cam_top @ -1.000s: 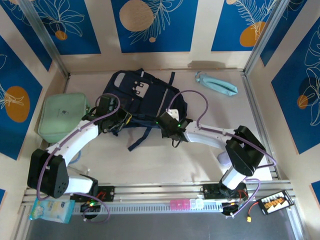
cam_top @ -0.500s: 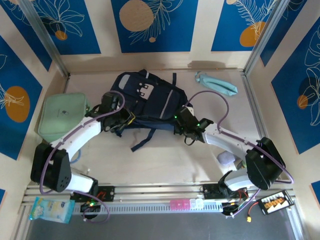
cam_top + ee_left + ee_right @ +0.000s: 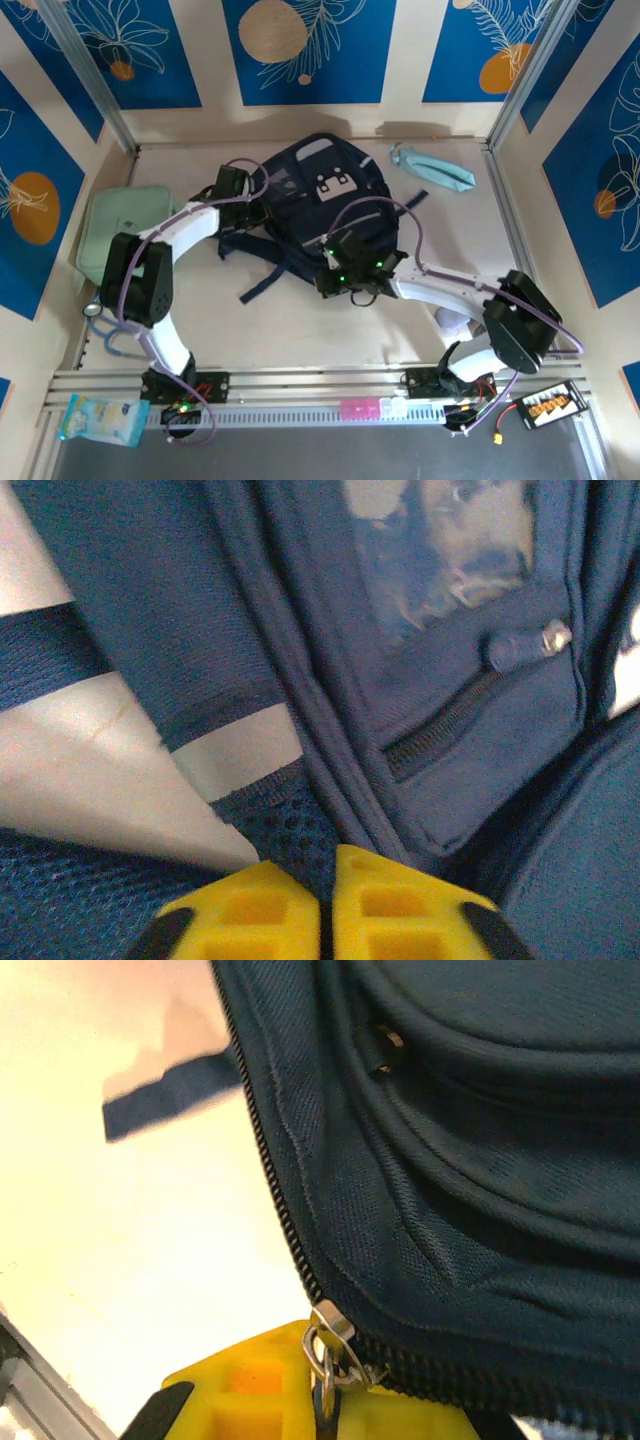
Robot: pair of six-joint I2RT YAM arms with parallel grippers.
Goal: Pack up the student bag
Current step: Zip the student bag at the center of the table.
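A mint-green case (image 3: 105, 235) lies at the table's (image 3: 300, 335) left edge. Beside it, the left end effector (image 3: 322, 875) sits against the student bag (image 3: 320, 195), its jaws narrow, almost together. The navy bag lies mid-table toward the rear. At the bag's near edge the right end effector (image 3: 324, 1375) is clamped on the zipper pull (image 3: 331, 1323). A teal pouch (image 3: 432, 167) lies at the far right.

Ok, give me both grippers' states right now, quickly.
Left gripper: shut at a fold of the student bag; a hold cannot be told.
Right gripper: shut on the zipper pull.
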